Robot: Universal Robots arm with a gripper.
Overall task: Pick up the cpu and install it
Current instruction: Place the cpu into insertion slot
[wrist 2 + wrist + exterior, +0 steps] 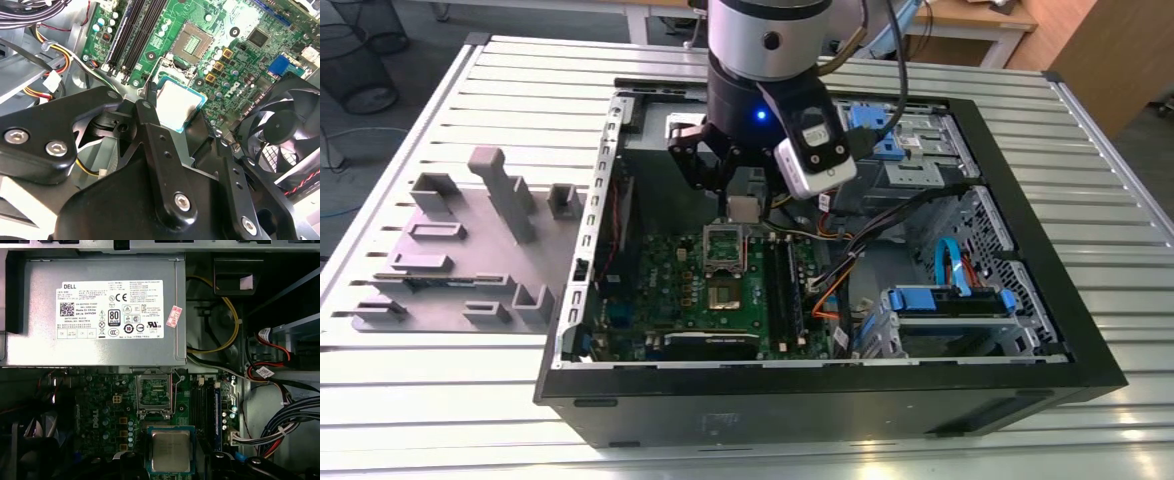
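The gripper (736, 195) has its fingers closed on the cpu (170, 451), held above the motherboard (107, 410) inside the open case (827, 400), near the empty socket (154, 392) at the board's edge beside the power supply (30, 315); pick-up appears done, seating outstanding.

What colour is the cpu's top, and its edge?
Silvery-grey metal top with a blue-green border; the cpu shows best in the first wrist view.

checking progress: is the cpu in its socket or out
Out. The gripper holds the cpu, apart from the socket, whose contacts lie bare.
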